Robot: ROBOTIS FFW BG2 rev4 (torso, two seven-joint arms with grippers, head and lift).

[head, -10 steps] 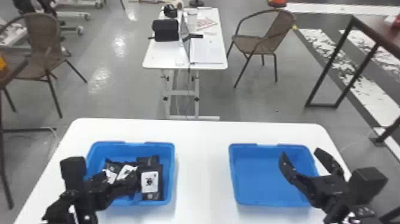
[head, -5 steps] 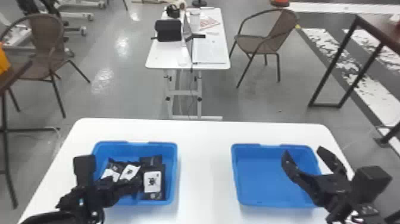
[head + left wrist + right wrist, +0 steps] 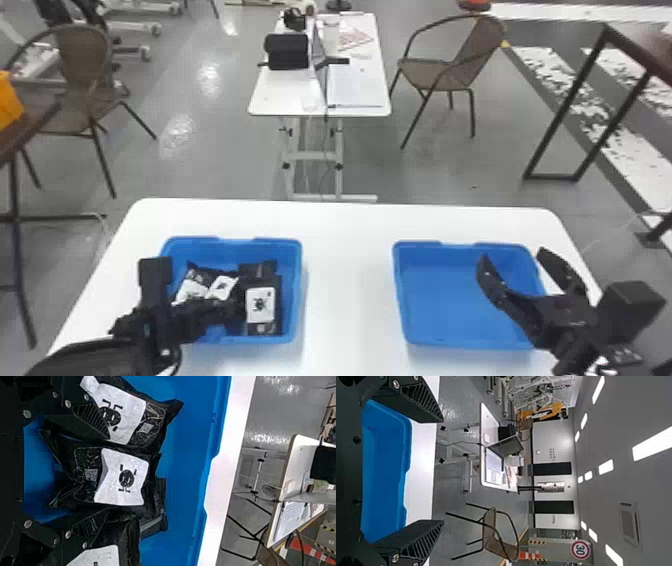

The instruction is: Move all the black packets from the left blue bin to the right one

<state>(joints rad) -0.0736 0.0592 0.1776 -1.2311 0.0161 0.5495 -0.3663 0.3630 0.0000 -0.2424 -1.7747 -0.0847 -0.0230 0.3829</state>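
Note:
My left gripper (image 3: 227, 310) is over the left blue bin (image 3: 298, 290), which holds several black packets with white labels. One packet (image 3: 261, 327) lies on the bin's right side, another (image 3: 222, 289) left of it. In the left wrist view my left gripper (image 3: 106, 474) stands open, its fingers either side of a middle packet (image 3: 126, 479); its fingers overlap neighbouring packets (image 3: 134, 415). My right gripper (image 3: 515, 255) is parked open above the right side of the right blue bin (image 3: 460, 295), which has bare floor. In the right wrist view my right gripper (image 3: 443, 471) holds nothing.
Both bins stand on a white table (image 3: 350, 270), with a strip of tabletop between them. Beyond it are a second white table (image 3: 285, 95) with a laptop and papers, a chair (image 3: 445, 70) and a dark-framed table (image 3: 600, 100) at the right.
My left gripper has moved rightward over the left bin, towards the middle of its packets. The head view has shifted slightly; the right gripper keeps its place over its bin.

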